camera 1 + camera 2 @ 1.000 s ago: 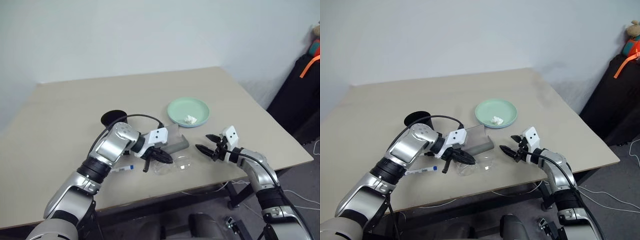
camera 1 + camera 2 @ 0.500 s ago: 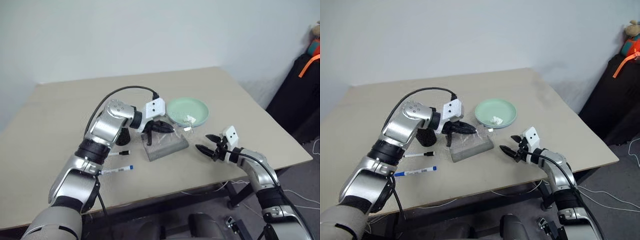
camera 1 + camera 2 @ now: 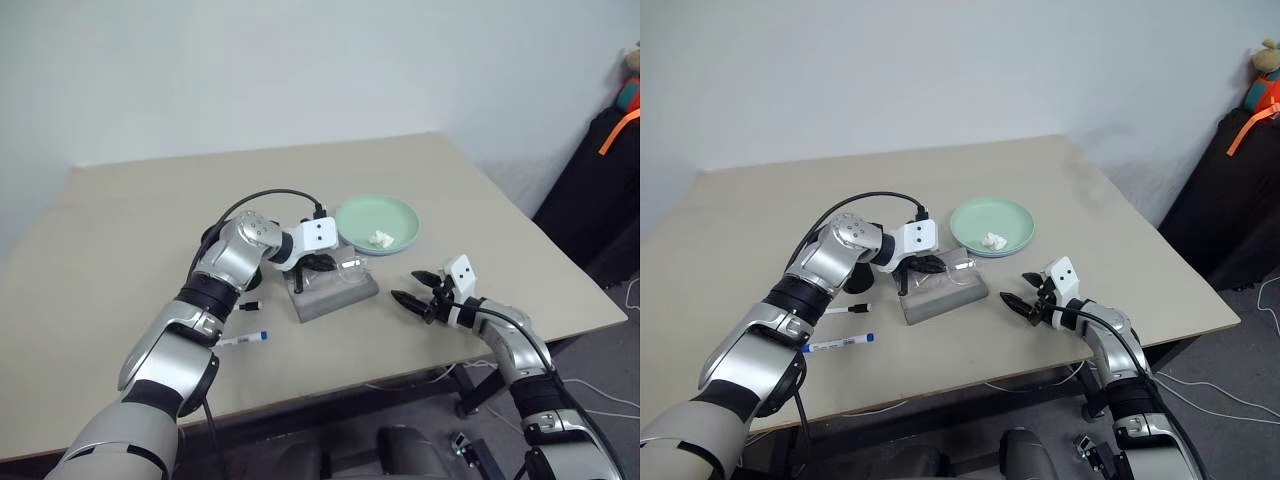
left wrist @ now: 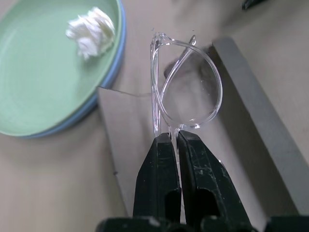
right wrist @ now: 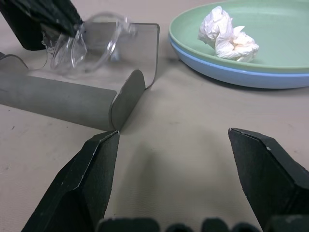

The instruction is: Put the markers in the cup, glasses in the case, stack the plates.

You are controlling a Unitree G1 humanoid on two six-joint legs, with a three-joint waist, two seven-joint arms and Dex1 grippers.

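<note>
We see the left gripper point(image 4: 175, 137) clenched on the glasses point(image 4: 186, 87), its two black fingers pressed together on the clear frame, and it holds them over the open grey case point(image 3: 333, 290) in the middle of the table point(image 3: 130, 210). In the left wrist view the lenses hang above the inside of the case. The right gripper point(image 5: 174, 145) stands near the front edge of the table, to the right of the case, with its fingers spread wide and nothing between them.

The mint green plate point(image 3: 376, 222) lies on top of the light blue plate point(image 5: 227, 72) just behind the case (a small crumpled white lump point(image 3: 380, 239) sits on it). The two markers lie on the table left of the case: the black-ended marker point(image 3: 847, 309) and, nearer to the front edge, the blue-ended marker point(image 3: 838, 344). The black cup point(image 3: 852, 282) is mostly hidden behind the left arm.
</note>
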